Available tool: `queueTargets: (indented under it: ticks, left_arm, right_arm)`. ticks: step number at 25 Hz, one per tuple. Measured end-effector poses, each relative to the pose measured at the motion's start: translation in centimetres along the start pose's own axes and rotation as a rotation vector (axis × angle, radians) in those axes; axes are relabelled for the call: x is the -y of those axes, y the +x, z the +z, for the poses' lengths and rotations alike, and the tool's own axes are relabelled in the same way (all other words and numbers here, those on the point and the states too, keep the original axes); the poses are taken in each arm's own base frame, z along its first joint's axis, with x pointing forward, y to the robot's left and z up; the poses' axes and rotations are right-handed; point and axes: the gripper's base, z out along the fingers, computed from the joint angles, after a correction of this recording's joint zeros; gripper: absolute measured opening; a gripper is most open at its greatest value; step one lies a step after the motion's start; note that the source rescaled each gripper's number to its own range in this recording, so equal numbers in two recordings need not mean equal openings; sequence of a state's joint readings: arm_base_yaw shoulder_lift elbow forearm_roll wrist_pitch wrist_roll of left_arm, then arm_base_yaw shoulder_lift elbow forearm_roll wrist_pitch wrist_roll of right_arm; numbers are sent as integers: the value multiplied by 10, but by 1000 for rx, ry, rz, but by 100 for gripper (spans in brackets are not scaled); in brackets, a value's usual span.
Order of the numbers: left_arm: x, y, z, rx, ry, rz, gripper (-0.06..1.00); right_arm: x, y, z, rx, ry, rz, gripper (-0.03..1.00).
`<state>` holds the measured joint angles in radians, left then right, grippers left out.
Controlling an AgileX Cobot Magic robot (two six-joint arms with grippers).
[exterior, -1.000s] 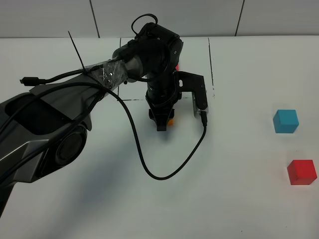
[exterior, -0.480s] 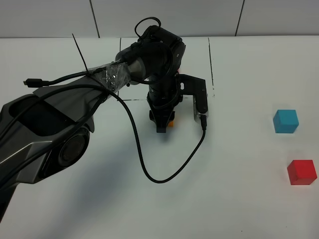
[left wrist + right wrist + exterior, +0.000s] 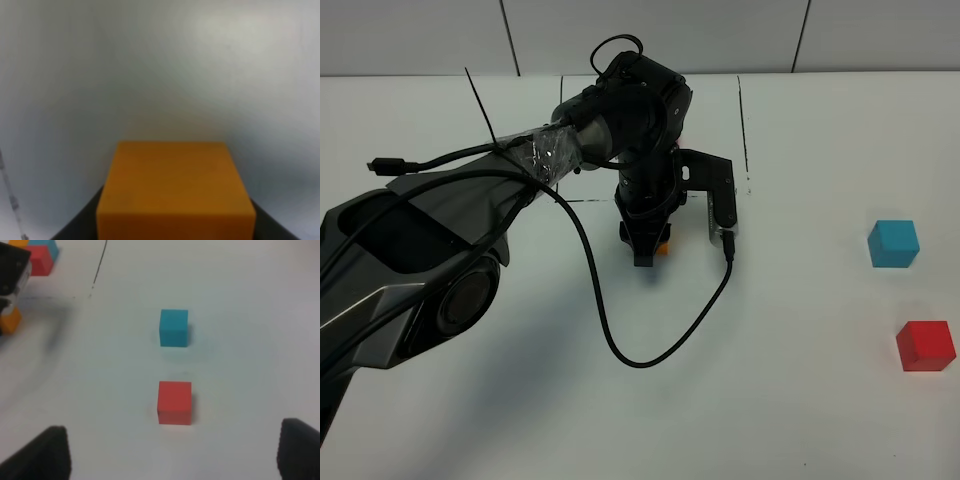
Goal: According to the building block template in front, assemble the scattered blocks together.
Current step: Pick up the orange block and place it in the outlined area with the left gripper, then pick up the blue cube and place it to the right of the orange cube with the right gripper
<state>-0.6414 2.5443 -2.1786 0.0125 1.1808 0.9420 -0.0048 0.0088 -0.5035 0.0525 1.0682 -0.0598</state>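
Note:
My left gripper (image 3: 645, 248) is shut by the orange cube (image 3: 662, 243), low over the table just in front of the drawn black frame (image 3: 745, 130). The left wrist view shows the cube (image 3: 175, 192) in front of the dark fingers (image 3: 75, 231), hiding their tips. The teal-blue cube (image 3: 893, 243) and the red cube (image 3: 925, 346) sit apart at the right. The template is hidden behind the arm in the high view. The right wrist view shows it (image 3: 39, 262) far off. My right gripper (image 3: 172, 452) is open and empty, near the red cube (image 3: 174, 402) and the teal-blue cube (image 3: 174, 327).
The left arm (image 3: 470, 200) and its looping black cable (image 3: 620, 350) cover the table's left and middle. A grey wall (image 3: 650, 35) runs along the back. The white table (image 3: 800, 400) lies bare between the cable and the two loose cubes.
The left arm sank slightly a second ago, hiding the template's red corner. It has held still since, with the orange cube in front of its fingers. The other cubes have not moved.

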Motion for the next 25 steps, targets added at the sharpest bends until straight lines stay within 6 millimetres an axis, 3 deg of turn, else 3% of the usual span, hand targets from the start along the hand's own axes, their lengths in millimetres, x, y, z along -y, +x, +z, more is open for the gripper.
queueTargets:
  ticks: [5,7,8,13,16,22,25]
  left_arm:
    - [0,0,0,1,-1,0,1]
    - [0,0,0,4,-3,0,10]
    - [-1,-1,1,7,-7,0,18]
    - [-1,-1,-1,13,-13,-2,80]
    - [-2,-2,-7,15,-12,-14,98]
    - [-3,0,-47,65,-74,-86,100]
    - [-7,10,-73,103,-108,-168,99]
  right_arm:
    - [0,0,0,0,0,0,69]
    - [0,0,0,0,0,0,69]
    - [0,0,0,0,-1,1,69]
    - [0,0,0,0,-1,1,69]
    - [0,0,0,0,-1,1,69]
    - [0,0,0,0,-1,1,69]
    - [0,0,0,0,-1,1,69]
